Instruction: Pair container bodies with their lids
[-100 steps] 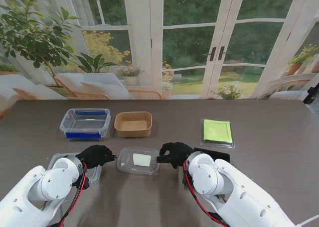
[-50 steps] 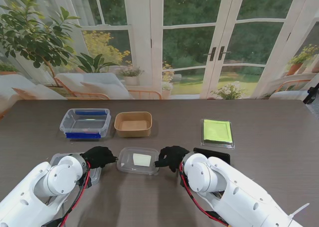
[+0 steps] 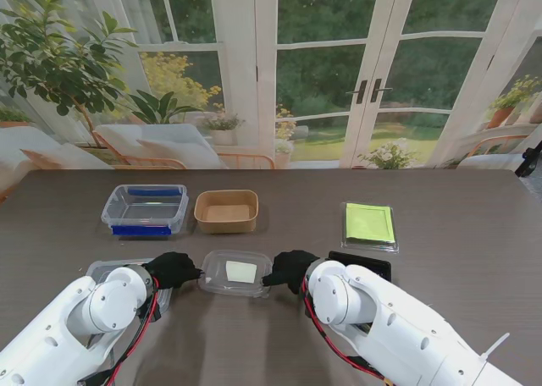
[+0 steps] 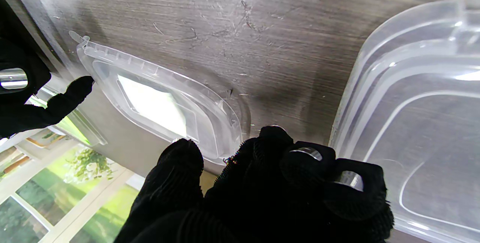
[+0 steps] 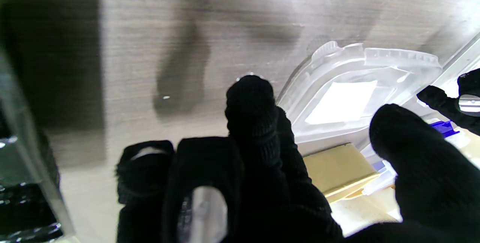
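Clear plastic lid (image 3: pixel 235 272) lies flat on the dark wood-grain table (image 3: pixel 440 217), near edge, centre; rounded-rectangle outline, raised stepped rim with fine ribbing along one side, small pull tab at a corner; pale white rectangular patch (image 3: pixel 241 272) in its middle, no print legible on it in either wrist view.

Left hand (image 3: pixel 172 268) sits at the lid's 9 o'clock; black-gloved fingertips (image 4: pixel 180 156) rest at the lid's rim, fingers bunched close; whether they pinch the rim or only touch it cannot be told. Right hand (image 3: pixel 290 269) at the lid's 3 o'clock; thumb and fingers (image 5: pixel 250 100) spread slightly, tips just beside the rim; contact cannot be told.

Second clear lid (image 3: pixel 106 272) at the first lid's 9 o'clock, partly under the left forearm; smooth, with a moulded inner rectangle.

At 11 o'clock from the centre lid: clear container with blue clips (image 3: pixel 146 208). At 12 o'clock: brown paper box (image 3: pixel 226 211), open. At 2 o'clock: clear tray holding a lime-green sheet (image 3: pixel 369 224). Black rectangular piece (image 3: pixel 362 261) just beside the right arm, at 3 o'clock.

No brand, label text or writing readable on any item.
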